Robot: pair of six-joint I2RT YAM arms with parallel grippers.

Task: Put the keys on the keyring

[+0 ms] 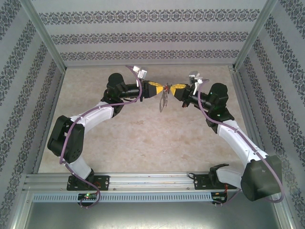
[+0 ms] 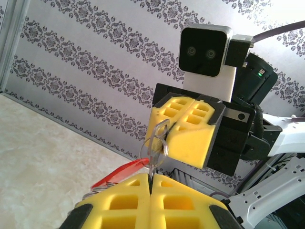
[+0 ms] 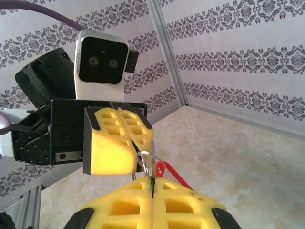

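Over the table [image 1: 124,138] we see the left gripper [image 1: 158,89] pointing to three o'clock, jaws pressed together on a silvery clip of the keyring [image 1: 162,102]; the loop dangles at six o'clock below the meeting tips; the red key [image 2: 121,172] juts out at nine o'clock of that seam in the left wrist view; the right gripper [image 1: 174,88], facing it, pinches the same clip.

Left pincer [image 2: 150,187], right pincer [image 3: 152,187]: yellow, matt, moulded cells; foam or plastic, cannot tell. Keyring [image 2: 153,149]: bright bare metal, glossy. Key [image 2: 121,172]: red plastic head, smooth, slight shine. Counter [image 1: 143,143]: beige mottled stone look, smooth, dull sheen. Walls [image 1: 143,36]: printed paper look, matt. Frame rail [image 1: 143,179]: brushed aluminium. Arm shells [image 1: 237,137]: smooth white plastic, black joints.
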